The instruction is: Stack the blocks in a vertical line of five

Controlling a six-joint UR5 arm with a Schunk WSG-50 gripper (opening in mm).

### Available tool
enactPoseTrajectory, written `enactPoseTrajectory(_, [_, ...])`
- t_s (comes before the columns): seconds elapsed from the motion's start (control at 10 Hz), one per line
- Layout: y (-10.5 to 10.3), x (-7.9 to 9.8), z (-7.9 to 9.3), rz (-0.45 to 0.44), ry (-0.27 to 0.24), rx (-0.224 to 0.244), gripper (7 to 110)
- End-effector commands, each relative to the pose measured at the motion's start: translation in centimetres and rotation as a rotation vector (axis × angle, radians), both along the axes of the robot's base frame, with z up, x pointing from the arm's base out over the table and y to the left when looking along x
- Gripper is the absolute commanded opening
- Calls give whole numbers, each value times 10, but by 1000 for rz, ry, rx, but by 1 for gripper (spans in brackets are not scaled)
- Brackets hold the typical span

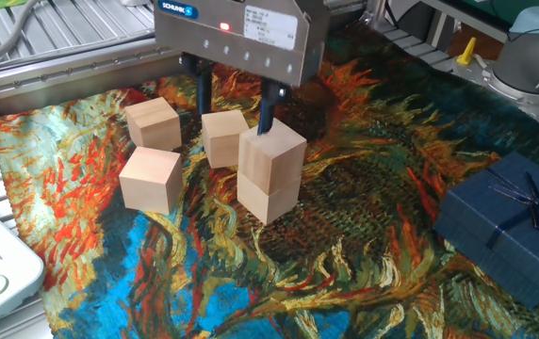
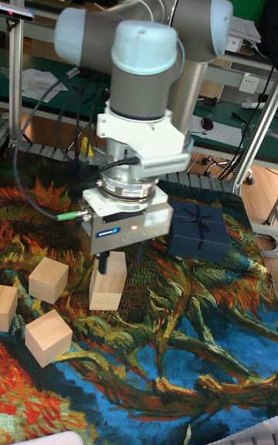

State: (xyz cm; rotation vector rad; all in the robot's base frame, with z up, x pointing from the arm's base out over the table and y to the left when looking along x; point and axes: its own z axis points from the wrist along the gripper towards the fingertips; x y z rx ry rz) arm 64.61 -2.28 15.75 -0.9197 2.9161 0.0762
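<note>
Claw [image 1: 234, 115] released, fingers spread and holding nothing, hovering high up, not yet over the back single block [image 1: 223, 137]; the 2-high stack [image 1: 270, 169] stands just beside its right finger, and 2 more loose blocks [image 1: 153, 122] [image 1: 150, 178] lie further off to the other side. Judgement: next step is to grasp that back block. Move over it, then descend straight, centred on it with the fingers kept clear of the stack's top cube [image 1: 272, 153], and clamp on 2 flat opposite faces.

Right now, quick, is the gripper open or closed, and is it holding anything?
Gripper: open, holding nothing, fingers spread high up near the two-block stack.
</note>
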Motion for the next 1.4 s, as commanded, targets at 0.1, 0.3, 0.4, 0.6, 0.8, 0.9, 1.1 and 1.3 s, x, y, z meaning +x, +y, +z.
enactPoseTrajectory(0.1, [-43, -20, -10, 410, 22, -94, 66])
enactPoseTrajectory(0.3, [-43, -7, -9, 558, -33, -112, 66])
enactPoseTrajectory(0.4, [-45, -6, -9, 592, -49, -119, 66])
enactPoseTrajectory(0.6, [-38, -16, -12, 525, -36, -64, 66])
enactPoseTrajectory(0.8, [-38, -24, -12, 439, 2, -60, 66])
enactPoseTrajectory(0.9, [-41, -26, -12, 404, 15, -68, 66])
enactPoseTrajectory(1.1, [-45, -23, -12, 382, 7, -83, 66])
enactPoseTrajectory(1.3, [-41, -24, -12, 361, 9, -66, 66])
